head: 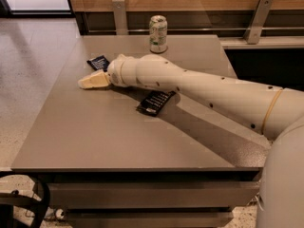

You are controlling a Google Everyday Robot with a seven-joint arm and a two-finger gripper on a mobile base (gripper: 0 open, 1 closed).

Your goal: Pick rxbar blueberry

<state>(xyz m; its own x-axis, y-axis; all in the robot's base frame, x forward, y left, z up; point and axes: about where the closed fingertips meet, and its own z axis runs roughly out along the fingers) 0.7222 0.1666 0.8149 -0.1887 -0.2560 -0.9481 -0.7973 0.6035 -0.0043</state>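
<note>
The rxbar blueberry [98, 62], a small dark navy wrapper with pale print, lies flat on the grey table [95, 137] at the back left. My gripper [88, 82] reaches from the right and hovers low over the table just in front of and slightly left of the bar, its cream fingers [95, 80] pointing left. The wrist hides the bar's right end. A longer black wrapper with white text lines [155, 102] lies under my forearm near the table's middle.
A green and white drink can [158, 33] stands upright at the back centre of the table. A wooden wall with metal brackets [119, 13] runs behind. The table's left edge drops to a tiled floor [23, 75].
</note>
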